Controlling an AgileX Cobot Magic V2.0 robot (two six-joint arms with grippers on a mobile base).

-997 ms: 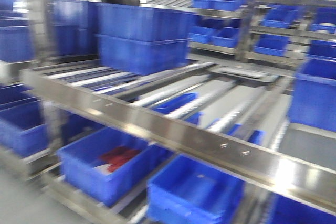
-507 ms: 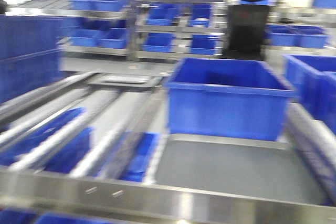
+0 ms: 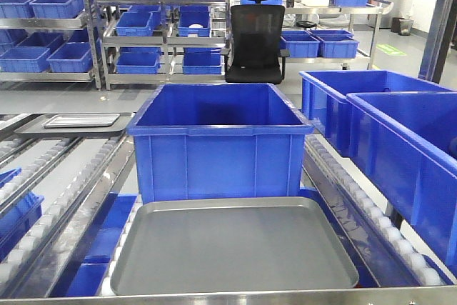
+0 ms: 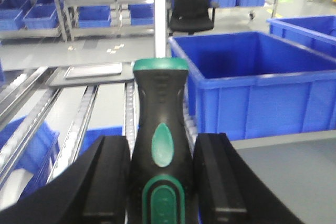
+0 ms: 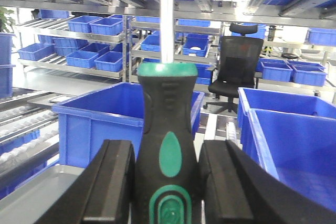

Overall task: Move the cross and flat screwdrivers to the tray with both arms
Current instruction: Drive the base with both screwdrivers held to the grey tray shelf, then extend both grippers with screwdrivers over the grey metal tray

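I see the bin (image 3: pixel 218 141) standing beyond both sets of jaws, with the tray (image 3: pixel 232 248) lying just in front of it, low to the right of my left jaws and low to the left of my right jaws. My left gripper (image 4: pixel 161 148) is clamped on the black-and-green handle of the left screwdriver (image 4: pixel 159 103), whose shaft runs straight out past the fingertips. My right gripper (image 5: pixel 168 150) grasps the right screwdriver (image 5: pixel 167 98) the same way, and with both tips out of frame I cannot tell cross from flat.
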